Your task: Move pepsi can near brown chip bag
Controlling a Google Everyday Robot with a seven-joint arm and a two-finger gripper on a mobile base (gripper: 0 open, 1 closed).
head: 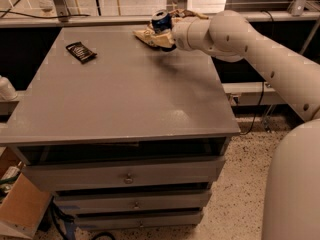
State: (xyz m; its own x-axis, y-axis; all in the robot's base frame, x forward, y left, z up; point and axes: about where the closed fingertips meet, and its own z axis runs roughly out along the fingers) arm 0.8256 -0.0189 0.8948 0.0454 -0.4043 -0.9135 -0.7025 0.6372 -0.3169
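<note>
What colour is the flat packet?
Flat packet: black, camera view. End effector grips blue metal can at the far edge.

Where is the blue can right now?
The small dark blue metal can is in the robot's hand at the grey table's far edge, beside the glossy brown bag.

I work in a lab-like workshop: a grey metal worktop (125,99) over steel drawers (125,176), a speckled hard floor (240,184), black cables (258,109). My pincer (159,33) hangs over the worktop's far edge, clasping the dark blue pepsi can (161,20).
</note>
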